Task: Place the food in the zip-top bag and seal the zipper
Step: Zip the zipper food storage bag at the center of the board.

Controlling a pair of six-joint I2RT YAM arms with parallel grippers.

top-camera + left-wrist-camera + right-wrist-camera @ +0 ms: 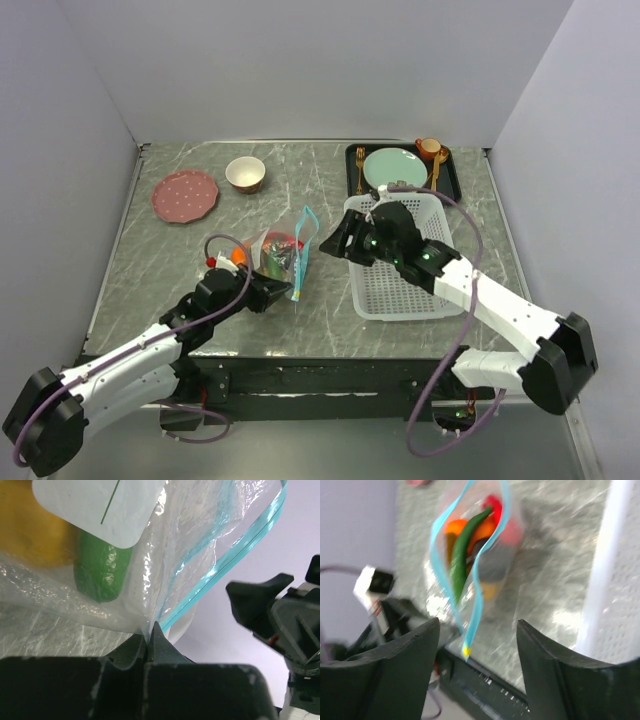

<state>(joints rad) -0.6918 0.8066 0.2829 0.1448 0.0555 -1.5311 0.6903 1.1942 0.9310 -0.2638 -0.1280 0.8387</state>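
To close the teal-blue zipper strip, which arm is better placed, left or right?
Probably right. The right gripper is open and faces the gaping teal-blue zipper strip, while the left gripper is shut on the clear plastic bag, steadying it.

I'm counting one bag (283, 255), one basket (400, 296), one bowl (245, 174), one tray (455, 186), one cup (428, 148), two plates (185, 195) (394, 167), two utensils (358, 168) (437, 172).

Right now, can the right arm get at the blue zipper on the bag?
Probably yes. The right gripper is open and faces the zipper with nothing between them, and the left gripper pinches the edge of the bag.
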